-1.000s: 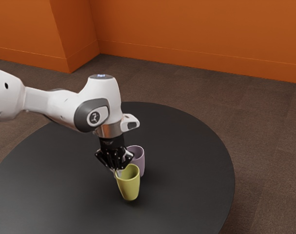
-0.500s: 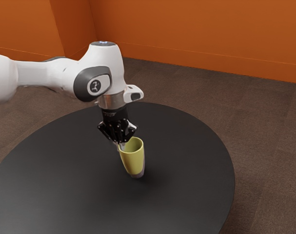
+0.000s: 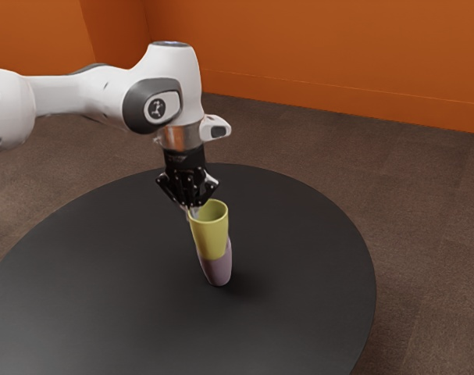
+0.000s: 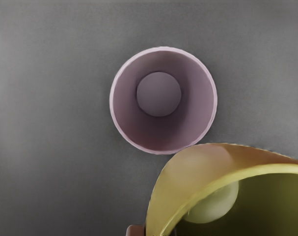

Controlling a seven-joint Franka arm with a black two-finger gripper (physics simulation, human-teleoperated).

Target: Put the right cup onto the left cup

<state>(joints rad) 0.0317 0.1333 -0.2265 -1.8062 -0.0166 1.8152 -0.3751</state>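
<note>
Black gripper (image 3: 194,212) clamped on a yellow cup (image 3: 210,237) by its wall, at the rim's ten o'clock in the exterior view, holding it raised. Toward six o'clock, partly behind it, a pink cup (image 3: 218,271) stands on a round black table (image 3: 299,273).

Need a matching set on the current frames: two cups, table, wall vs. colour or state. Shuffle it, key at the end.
1. yellow cup
2. purple cup
3. table
4. wall

A. orange
B. standing, open end up
C. held by its rim in the gripper
D. black, round

Pairs: 1-C, 2-B, 3-D, 4-A
</note>
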